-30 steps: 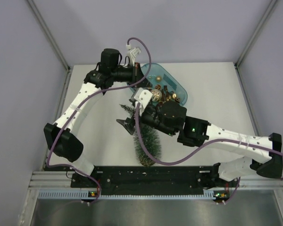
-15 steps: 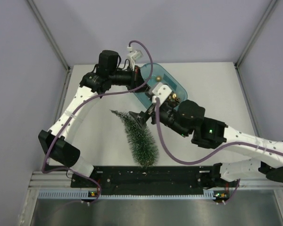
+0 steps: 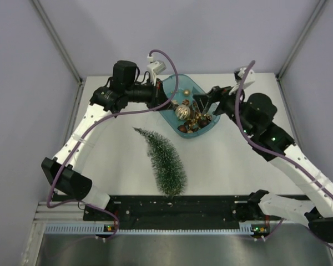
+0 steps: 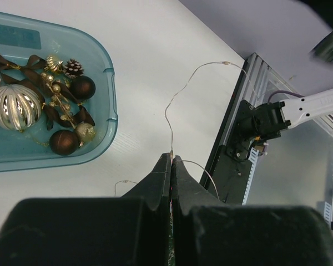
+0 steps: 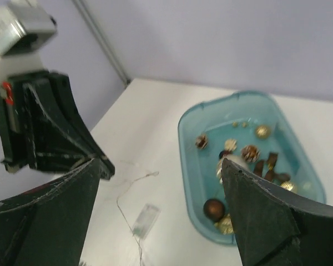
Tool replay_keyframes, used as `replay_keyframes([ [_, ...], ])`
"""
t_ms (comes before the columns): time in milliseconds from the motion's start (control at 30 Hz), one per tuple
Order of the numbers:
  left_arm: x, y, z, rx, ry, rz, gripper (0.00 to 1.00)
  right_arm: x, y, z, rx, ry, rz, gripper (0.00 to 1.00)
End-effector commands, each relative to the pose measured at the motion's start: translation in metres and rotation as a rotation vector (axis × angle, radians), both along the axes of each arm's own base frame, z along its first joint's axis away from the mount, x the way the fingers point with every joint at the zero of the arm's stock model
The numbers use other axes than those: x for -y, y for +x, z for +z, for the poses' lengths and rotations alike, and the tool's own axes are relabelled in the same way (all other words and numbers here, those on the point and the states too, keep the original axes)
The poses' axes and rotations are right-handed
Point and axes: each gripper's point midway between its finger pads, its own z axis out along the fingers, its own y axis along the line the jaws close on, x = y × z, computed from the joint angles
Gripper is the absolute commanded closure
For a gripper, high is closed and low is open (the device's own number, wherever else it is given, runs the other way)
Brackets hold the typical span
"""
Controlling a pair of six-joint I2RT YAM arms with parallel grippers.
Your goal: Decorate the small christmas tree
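Note:
The small christmas tree (image 3: 166,163) lies on its side on the table, tip toward the back left and base toward the near edge. My left gripper (image 3: 164,103) hangs at the teal tray's left edge. In the left wrist view it (image 4: 171,157) is shut on a thin light wire (image 4: 168,117). My right gripper (image 3: 207,102) is wide open and empty over the tray's right side, and its wrist view shows it so too (image 5: 162,163). The wire's clear battery box (image 5: 146,219) lies on the table left of the tray.
The teal tray (image 3: 207,127) holds a silver ball (image 4: 14,107), brown balls (image 4: 64,142), pinecones and gold ornaments. It shows in the right wrist view too (image 5: 188,160). The black base rail (image 3: 177,208) runs along the near edge. Purple cables loop above both arms.
My right arm has swung from over the tree to the back right and now hangs open by the tray. The tree has hardly moved; its tip still points back left. The left arm barely moved.

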Motion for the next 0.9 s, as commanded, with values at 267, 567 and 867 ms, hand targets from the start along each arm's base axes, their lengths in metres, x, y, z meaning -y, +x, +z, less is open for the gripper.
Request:
replay_keyframes([
  [267,-0.006,-0.006,0.014,0.083,-0.003,0.01,1.0,-0.04,-0.015,-0.046,-0.19,0.226,0.238,0.13],
  [567,-0.009,-0.006,0.013,0.089,0.006,0.022,1.0,-0.047,-0.023,-0.038,-0.155,0.249,0.308,0.69],
  [867,-0.01,-0.006,0.009,0.088,0.017,0.027,0.7,-0.03,-0.012,-0.027,-0.093,0.162,0.206,1.0],
])
